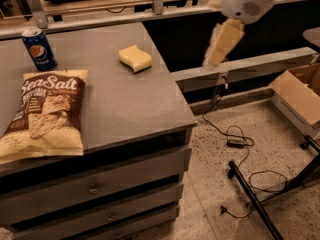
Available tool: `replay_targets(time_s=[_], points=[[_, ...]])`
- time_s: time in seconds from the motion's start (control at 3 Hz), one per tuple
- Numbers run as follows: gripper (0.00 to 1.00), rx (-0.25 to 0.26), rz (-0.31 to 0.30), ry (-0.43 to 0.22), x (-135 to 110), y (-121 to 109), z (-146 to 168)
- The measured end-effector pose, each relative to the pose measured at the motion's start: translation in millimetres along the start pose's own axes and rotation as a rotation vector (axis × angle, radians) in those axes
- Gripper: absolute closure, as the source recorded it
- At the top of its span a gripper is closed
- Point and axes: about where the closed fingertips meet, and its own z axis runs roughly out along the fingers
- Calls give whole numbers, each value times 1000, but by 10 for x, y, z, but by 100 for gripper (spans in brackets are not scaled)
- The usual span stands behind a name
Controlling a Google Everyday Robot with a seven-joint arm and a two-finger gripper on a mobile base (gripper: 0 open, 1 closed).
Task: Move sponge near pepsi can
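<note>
Hanging in the air just past the desk's right edge, the tool is to the right of the sponge and well apart from it; whether it is apart or together cannot be told. One sponge lies close to the right edge, toward the far side. Bare desk top runs between it and the one pepsi can, upright at the far left. One chip bag lies flat at the near left, reaching the near edge.
</note>
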Motion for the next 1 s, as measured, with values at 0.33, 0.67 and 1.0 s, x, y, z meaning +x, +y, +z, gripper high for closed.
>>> replay_targets(time_s=[0.33,0.67,1.0], points=[[0,-20,8,-110,-322,-446,518],[0,-20,8,-110,-323,-446,520],[0,-2,5,-173,-365,-573,676]])
